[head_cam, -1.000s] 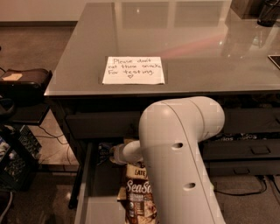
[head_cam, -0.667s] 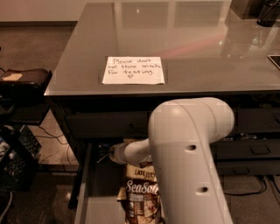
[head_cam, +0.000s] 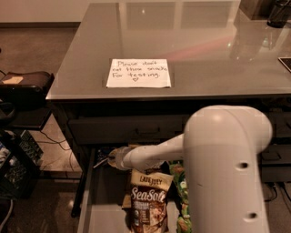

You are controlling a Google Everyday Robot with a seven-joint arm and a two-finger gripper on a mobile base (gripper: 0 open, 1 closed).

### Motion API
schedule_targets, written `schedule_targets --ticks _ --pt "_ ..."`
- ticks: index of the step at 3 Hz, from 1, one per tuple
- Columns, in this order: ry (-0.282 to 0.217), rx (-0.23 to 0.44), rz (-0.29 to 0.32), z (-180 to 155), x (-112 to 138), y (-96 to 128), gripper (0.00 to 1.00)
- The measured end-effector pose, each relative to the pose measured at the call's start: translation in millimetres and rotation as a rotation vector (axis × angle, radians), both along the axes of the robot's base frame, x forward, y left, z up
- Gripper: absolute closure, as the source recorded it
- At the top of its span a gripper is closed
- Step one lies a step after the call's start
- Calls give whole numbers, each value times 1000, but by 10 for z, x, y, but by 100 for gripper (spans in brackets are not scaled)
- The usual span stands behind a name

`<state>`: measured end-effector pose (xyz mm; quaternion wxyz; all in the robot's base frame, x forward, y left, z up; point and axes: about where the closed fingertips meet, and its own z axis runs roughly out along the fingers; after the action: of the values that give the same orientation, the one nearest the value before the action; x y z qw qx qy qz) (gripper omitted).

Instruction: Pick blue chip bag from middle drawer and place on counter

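The middle drawer (head_cam: pixel 102 205) is pulled open under the counter (head_cam: pixel 204 50), which carries a white handwritten note (head_cam: pixel 138 73). My white arm (head_cam: pixel 223 173) reaches from the right down into the drawer. My gripper (head_cam: pixel 103 160) is at the drawer's back left corner, just under the closed upper drawer front (head_cam: pixel 132 129). A brown Sea Salt bag (head_cam: pixel 148 200) lies in the middle of the drawer, with a green bag (head_cam: pixel 182 191) to its right. The blue chip bag is hidden.
A black crate (head_cam: pixel 13 170) and a dark case (head_cam: pixel 25 84) stand on the floor to the left, with cables (head_cam: pixel 50 141) near the drawer. Dark objects sit at the counter's far right corner (head_cam: pixel 277 11) and right edge (head_cam: pixel 285 63).
My arm's big elbow has swung to the right and nearer the camera. The gripper has shifted slightly left at the back of the drawer. The bags have not moved.
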<state>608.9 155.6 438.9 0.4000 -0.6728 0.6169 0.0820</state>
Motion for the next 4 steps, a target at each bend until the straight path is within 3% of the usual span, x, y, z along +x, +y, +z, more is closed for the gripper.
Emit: schedule_targets --ticks 2,4 --pt "69 17 75 397 -413 76 100" --pt "107 -8 137 774 -982 -191 100"
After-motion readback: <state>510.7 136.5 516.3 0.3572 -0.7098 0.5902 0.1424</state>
